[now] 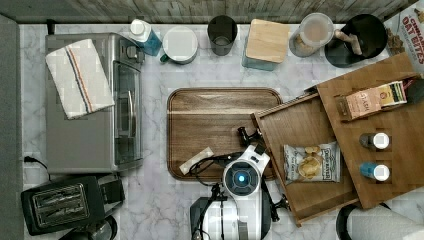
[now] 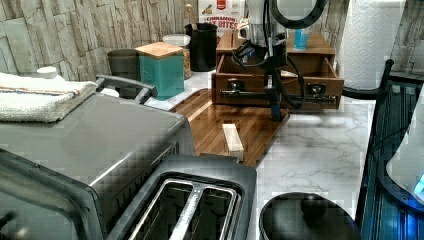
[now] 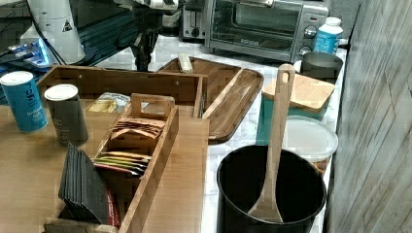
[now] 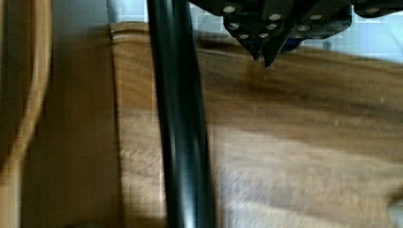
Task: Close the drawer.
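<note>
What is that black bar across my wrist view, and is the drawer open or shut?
Observer: That bar is the drawer's handle. In the top view the drawer stands pulled well out of the cabinet.
Operator: Is there anything inside it?
Observer: A chip bag lies flat on its bottom.
Operator: Where is the pincer relative to the drawer front?
Observer: In the left view the pincer hangs just in front of it, over the serving tray.
</note>
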